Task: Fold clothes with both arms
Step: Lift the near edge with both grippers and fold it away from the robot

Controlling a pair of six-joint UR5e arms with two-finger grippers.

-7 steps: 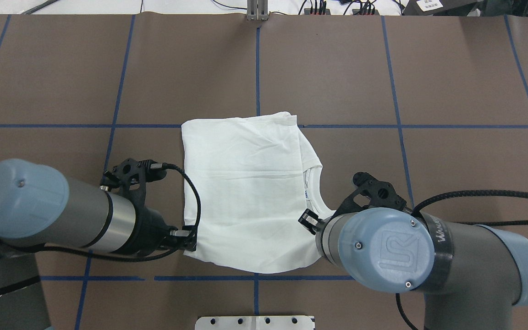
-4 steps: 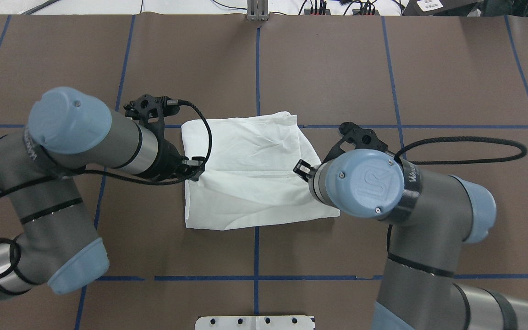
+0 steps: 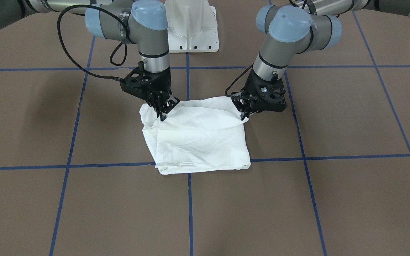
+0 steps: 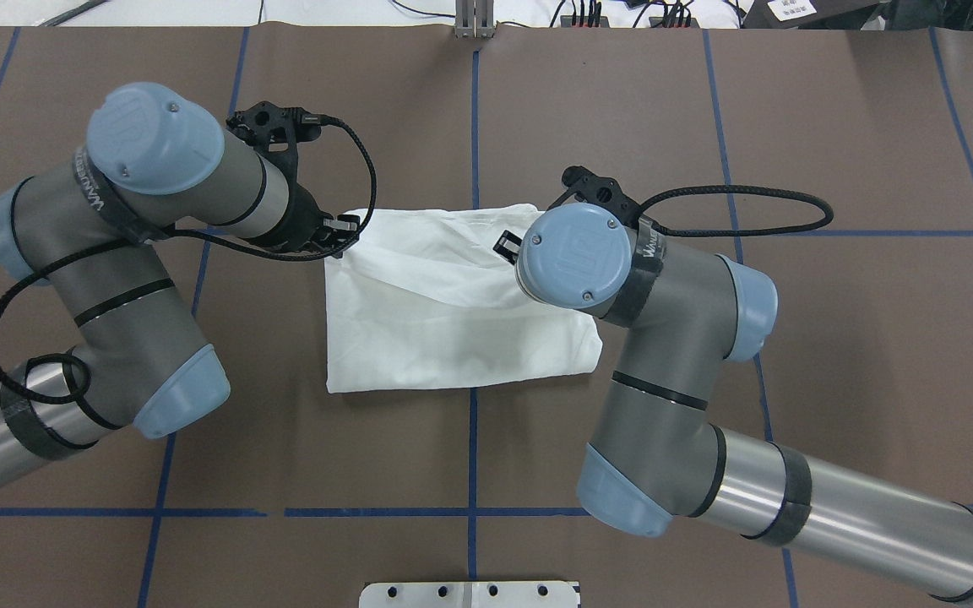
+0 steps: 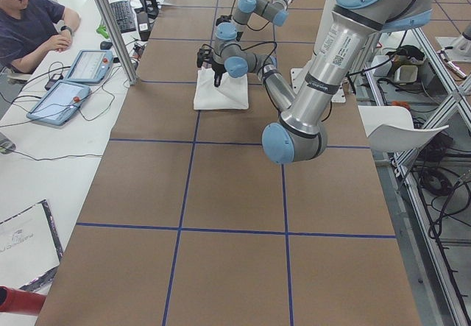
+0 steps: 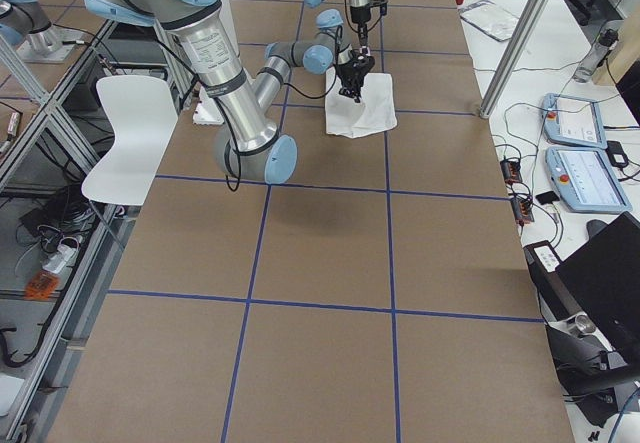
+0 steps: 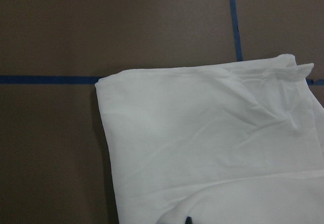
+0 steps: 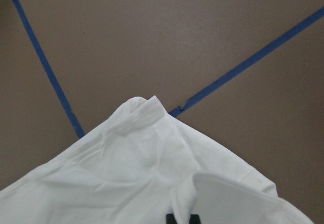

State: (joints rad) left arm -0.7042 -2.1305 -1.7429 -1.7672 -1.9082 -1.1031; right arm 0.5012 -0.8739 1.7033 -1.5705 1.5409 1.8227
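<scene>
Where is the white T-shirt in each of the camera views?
Front-facing: T-shirt at centre.
Overhead: T-shirt at centre.
Exterior left: T-shirt far, upper middle.
Exterior right: T-shirt far, upper middle.
Left wrist: T-shirt fills lower right.
Right wrist: T-shirt fills the bottom.
Shared landmark: blue tape line running under its edge farthest from the robot.
</scene>
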